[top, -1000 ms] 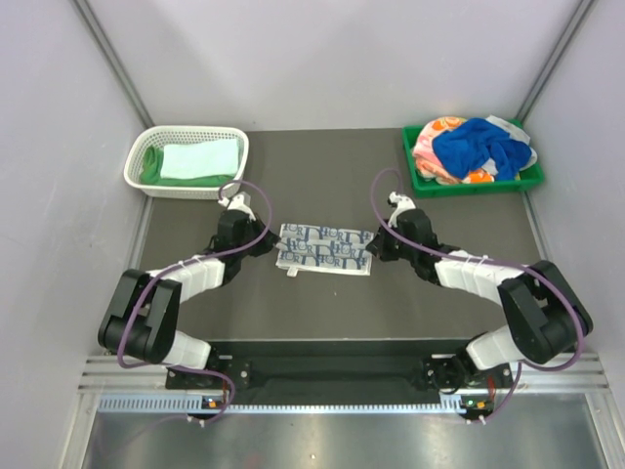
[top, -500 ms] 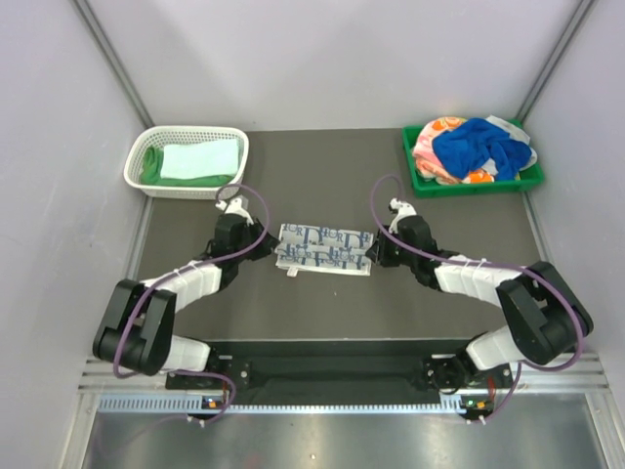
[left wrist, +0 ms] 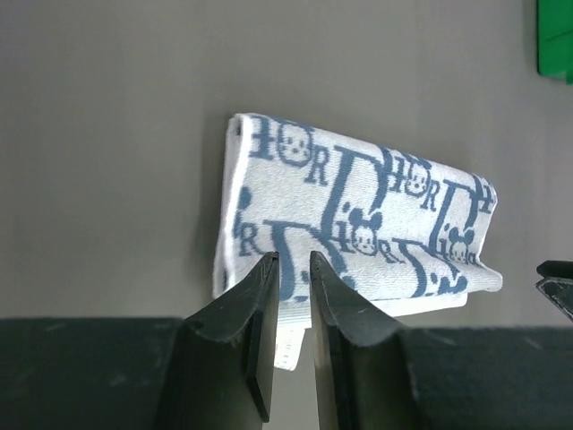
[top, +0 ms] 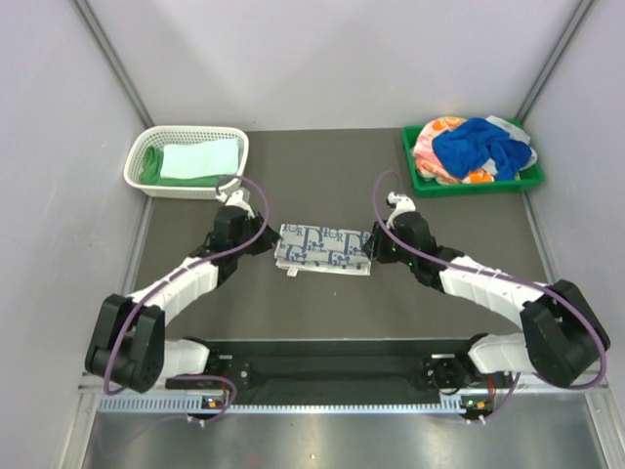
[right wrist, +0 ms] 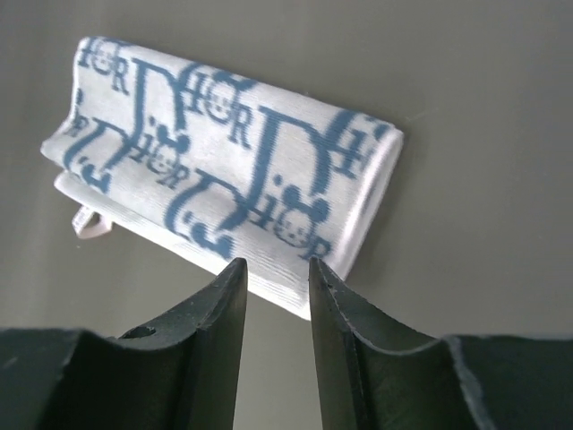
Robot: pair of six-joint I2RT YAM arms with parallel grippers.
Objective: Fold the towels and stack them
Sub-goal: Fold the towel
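A folded white towel with grey-blue print [top: 324, 248] lies flat in the middle of the table. It also shows in the left wrist view [left wrist: 358, 224] and the right wrist view [right wrist: 224, 179]. My left gripper [top: 267, 243] sits just off its left end, jaws slightly apart and empty [left wrist: 294, 260]. My right gripper [top: 372, 254] sits just off its right end, jaws apart and empty [right wrist: 273, 264]. A pale mint towel [top: 200, 156] lies folded on a bright green one [top: 150, 166] in the basket. A royal blue towel [top: 479, 142] and an orange-pink one [top: 435, 149] lie bunched in the tray.
The white mesh basket [top: 137, 156] stands at the back left. The green plastic tray [top: 420, 182] stands at the back right; its corner shows in the left wrist view [left wrist: 555, 36]. Grey walls close in the table on three sides.
Both grippers have risen a little by the ends of the printed towel, hardly moving sideways. The towel has stayed folded in place.
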